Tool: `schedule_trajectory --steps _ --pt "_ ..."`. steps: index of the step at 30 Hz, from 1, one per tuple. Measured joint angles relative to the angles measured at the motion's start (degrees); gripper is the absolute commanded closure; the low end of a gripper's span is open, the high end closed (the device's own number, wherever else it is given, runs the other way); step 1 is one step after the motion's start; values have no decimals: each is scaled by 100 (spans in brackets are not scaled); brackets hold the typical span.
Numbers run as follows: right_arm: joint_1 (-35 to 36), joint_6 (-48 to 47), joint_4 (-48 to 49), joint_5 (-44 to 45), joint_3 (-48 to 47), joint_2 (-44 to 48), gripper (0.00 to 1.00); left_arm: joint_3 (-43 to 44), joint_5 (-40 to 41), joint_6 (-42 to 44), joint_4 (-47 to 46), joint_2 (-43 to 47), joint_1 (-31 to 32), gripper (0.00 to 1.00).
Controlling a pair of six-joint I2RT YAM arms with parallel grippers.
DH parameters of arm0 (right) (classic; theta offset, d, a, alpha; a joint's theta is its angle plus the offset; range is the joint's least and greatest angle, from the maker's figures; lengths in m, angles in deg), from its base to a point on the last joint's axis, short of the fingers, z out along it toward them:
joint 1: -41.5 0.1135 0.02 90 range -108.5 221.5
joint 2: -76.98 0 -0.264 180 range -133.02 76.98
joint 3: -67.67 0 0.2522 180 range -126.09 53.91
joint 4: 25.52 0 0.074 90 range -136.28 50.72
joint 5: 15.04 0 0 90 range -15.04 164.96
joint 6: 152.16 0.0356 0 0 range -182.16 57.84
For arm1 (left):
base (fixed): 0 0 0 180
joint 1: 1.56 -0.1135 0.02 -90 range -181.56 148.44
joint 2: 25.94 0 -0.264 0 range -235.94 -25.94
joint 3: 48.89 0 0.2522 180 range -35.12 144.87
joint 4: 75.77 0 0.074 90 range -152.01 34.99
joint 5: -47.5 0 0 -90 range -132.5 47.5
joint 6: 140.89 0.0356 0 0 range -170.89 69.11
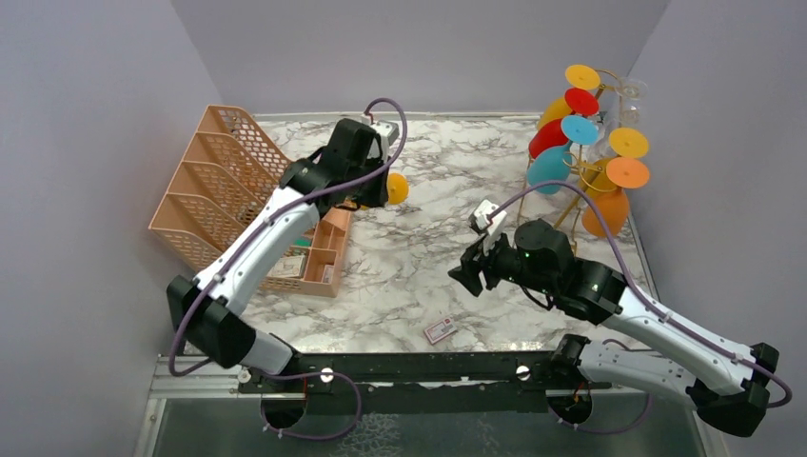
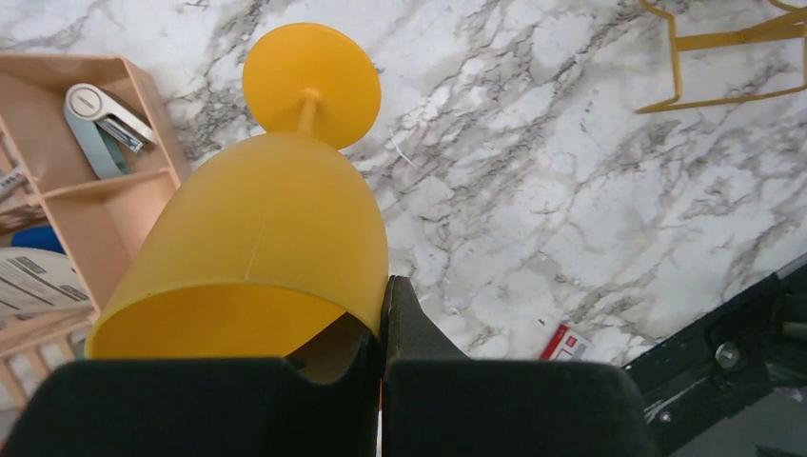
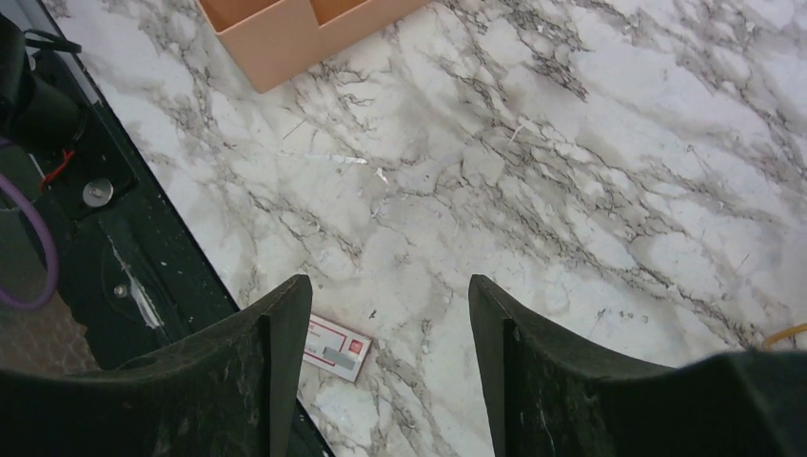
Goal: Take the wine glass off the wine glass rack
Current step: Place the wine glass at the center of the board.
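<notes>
Over marble (image 1: 428, 257), left gripper (image 2: 377, 328) pinching wine glass (image 2: 276, 219), card (image 1: 440, 329) illegible

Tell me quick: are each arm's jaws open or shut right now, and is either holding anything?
Left gripper: jaws shut on the rim of the yellow wine glass.
Right gripper: jaws open, holding nothing.

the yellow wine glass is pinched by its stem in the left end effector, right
Not quite. The left end effector pinches the yellow wine glass by the rim of its bowl, not by its stem. The left wrist view shows it closed on the bowl's edge, with the stem and round foot pointing away, untouched.
</notes>
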Motion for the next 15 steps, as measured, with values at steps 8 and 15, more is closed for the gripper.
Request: schedule_trajectory --steps 8,15 --pt "0 -494 450 -378 573 503 33 1799 -76 918 1357 -1633 -225 100" --pt "0 -931 570 -673 798 741 30 2535 -120 1200 2070 -2400 -225 100"
